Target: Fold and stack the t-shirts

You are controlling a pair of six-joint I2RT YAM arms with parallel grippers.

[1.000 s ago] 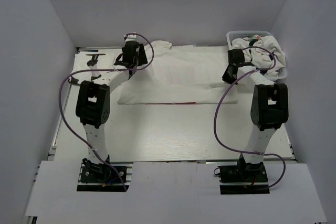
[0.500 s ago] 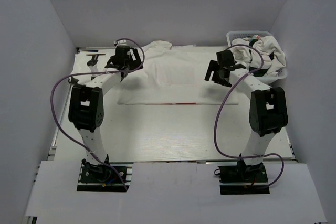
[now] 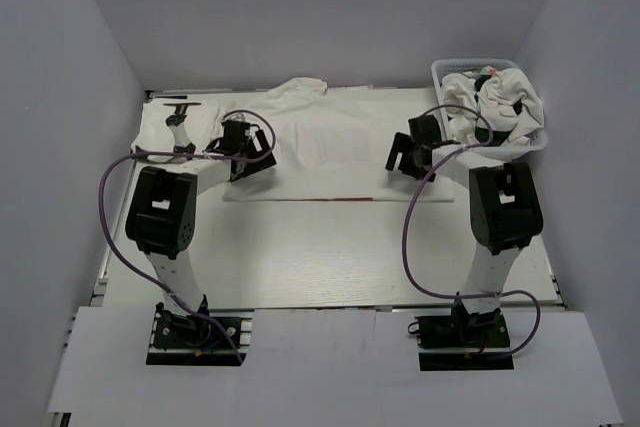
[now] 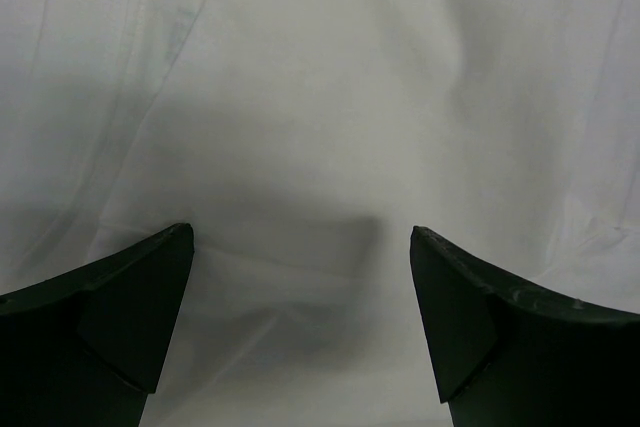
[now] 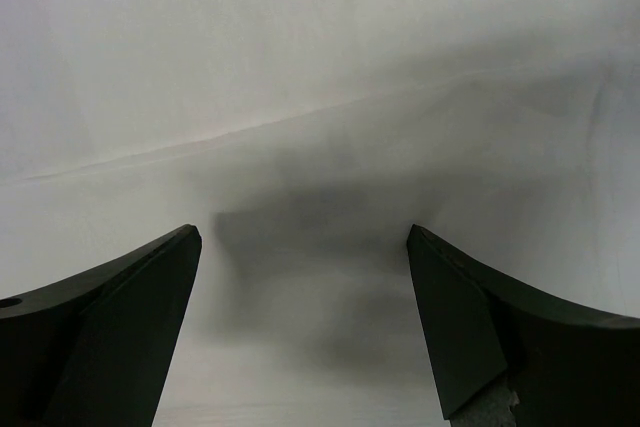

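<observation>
Nearest us, the pale table (image 3: pixel 300 257). Just beyond it the flat t-shirt (image 3: pixel 330 147) lies spread across the middle, with a thin red strip showing along its near edge. The left gripper (image 4: pixel 300 237) hangs over the shirt's left side, jaws spread wide, nothing between them but white cloth below. The right gripper (image 5: pixel 303 235) sits over the right side, equally wide and holding nothing. Further back, a sleeve bunches at the shirt's far edge. In the far right corner, the white basket (image 3: pixel 440 72) is heaped with crumpled t-shirts (image 3: pixel 500 102).
</observation>
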